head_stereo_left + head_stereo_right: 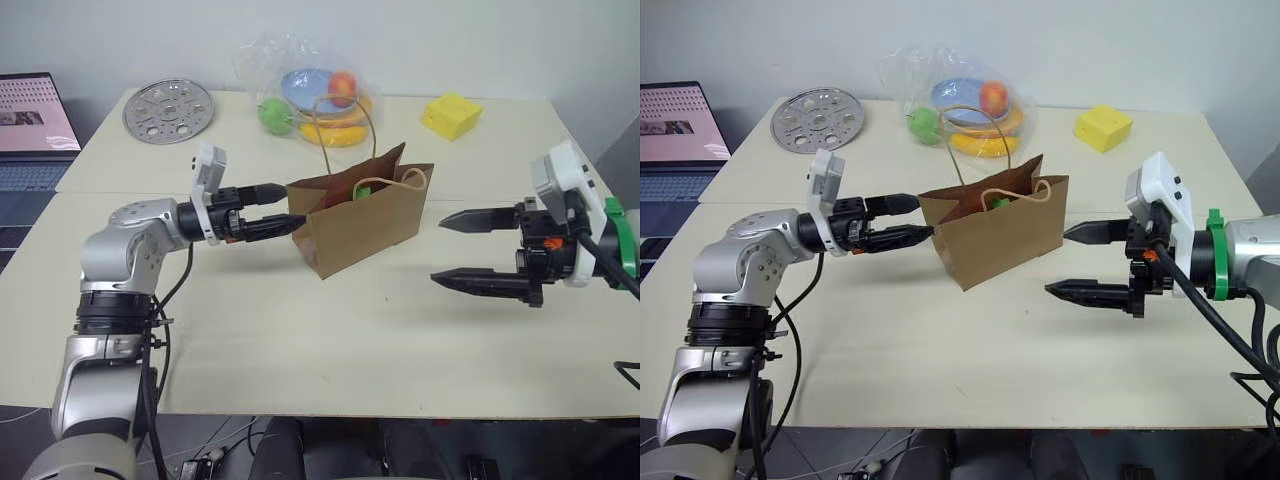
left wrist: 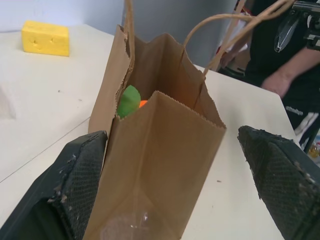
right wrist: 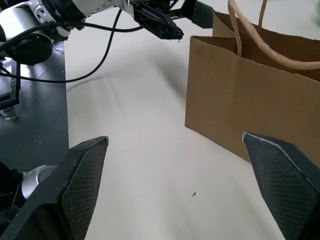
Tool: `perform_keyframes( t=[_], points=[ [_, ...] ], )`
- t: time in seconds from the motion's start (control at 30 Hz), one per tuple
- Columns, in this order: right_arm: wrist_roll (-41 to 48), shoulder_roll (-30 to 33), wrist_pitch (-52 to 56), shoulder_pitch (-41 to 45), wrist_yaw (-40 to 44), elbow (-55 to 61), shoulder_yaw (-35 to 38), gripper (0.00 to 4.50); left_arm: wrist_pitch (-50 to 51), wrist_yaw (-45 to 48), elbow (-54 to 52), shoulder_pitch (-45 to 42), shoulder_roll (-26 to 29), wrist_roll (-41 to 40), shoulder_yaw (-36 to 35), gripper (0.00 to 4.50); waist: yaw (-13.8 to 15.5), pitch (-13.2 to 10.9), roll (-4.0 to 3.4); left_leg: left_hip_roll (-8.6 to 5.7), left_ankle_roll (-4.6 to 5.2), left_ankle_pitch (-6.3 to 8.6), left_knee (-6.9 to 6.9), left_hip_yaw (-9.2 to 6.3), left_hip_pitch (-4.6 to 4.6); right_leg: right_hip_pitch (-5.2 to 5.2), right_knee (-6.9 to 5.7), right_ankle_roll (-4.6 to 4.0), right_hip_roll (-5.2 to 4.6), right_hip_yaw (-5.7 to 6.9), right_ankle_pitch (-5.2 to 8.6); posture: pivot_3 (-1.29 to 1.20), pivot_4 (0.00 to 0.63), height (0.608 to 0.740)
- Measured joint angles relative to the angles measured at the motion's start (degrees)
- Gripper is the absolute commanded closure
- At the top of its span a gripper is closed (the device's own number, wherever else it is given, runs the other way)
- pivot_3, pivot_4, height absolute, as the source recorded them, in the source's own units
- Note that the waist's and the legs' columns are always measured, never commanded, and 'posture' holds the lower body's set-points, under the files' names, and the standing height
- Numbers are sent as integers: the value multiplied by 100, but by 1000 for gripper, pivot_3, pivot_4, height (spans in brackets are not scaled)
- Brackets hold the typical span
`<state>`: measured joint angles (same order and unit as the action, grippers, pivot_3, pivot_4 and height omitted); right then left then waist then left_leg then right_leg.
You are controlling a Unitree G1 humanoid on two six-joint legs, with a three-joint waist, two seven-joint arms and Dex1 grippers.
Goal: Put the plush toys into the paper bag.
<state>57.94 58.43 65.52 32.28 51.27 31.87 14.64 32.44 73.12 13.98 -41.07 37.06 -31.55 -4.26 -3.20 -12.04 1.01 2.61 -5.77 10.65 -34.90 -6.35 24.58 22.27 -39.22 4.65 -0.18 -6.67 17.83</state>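
Observation:
The brown paper bag [image 1: 365, 218] stands upright in the middle of the table, its two loop handles [image 1: 348, 120] rising over the open mouth. Inside the mouth, an orange bit of a plush toy [image 2: 143, 103] shows beside a green part [image 2: 129, 100]. My left gripper [image 1: 295, 205] is open and level, with its fingertips just reaching the bag's left end [image 2: 160, 160]. To the right of the bag, my right gripper [image 1: 437, 250] stands open with nothing in it, a short way off the bag's side [image 3: 250, 95].
At the back of the table lie a clear plastic bag of glossy toy fruits and plates [image 1: 320, 100], a yellow foam cube [image 1: 450, 115] and a round perforated metal disc [image 1: 168, 110]. A laptop [image 1: 35, 125] sits far left. A person [image 2: 285, 75] stands at the table's near right side.

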Motion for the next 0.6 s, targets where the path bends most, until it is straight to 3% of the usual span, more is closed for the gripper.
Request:
perform_keyframes(
  t=[0.23,0.57,0.6],
  points=[
    [-9,34,-109,-4,-19,1,-20,0,-81,-201,-405,232,-86,106,64,11,6,0,0,0,0,0,-2,0,0,-1,0,0,0,0,0,0,150,740],
    [-364,157,-476,-222,-101,120,-254,0,-897,-1387,-501,424,-1066,708,390,11,64,1,1,-1,0,0,-5,1,0,-3,2,0,-1,-1,-1,0,150,740],
    [-406,170,-514,-238,-113,136,-254,0,-941,-1454,-473,417,-1113,727,388,194,64,0,1,-1,0,0,-5,1,0,-3,2,0,-1,-1,-1,0,150,740]
  ],
)
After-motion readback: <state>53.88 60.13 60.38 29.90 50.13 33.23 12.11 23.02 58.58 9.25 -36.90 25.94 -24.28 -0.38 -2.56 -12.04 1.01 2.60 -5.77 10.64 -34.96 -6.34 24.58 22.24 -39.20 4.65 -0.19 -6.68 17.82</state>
